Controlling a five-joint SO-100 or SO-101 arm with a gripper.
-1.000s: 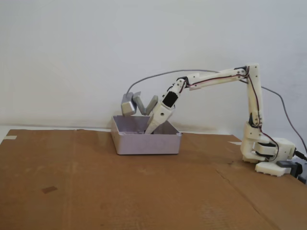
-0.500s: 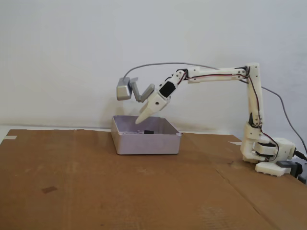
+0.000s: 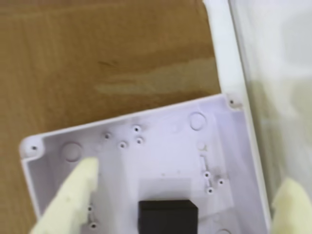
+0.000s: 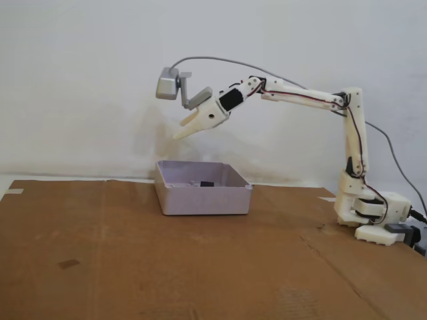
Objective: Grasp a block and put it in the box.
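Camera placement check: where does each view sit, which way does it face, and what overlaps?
Wrist view: rides on the arm, looks down into the box at the block; both fingertips of the open gripper show.
Fixed view: table-level, side-on, facing the wall; whole arm, gripper raised above the box, cardboard underneath.
Shared: box, block, gripper, cardboard.

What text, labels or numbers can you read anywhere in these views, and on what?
None: no view shows readable text.
The box has only moulded holes and round marks on its floor, no lettering.
The block is plain black.
The cardboard shows stains and a small dark patch, no print.
The arm's base and the gripper carry no label that can be made out.
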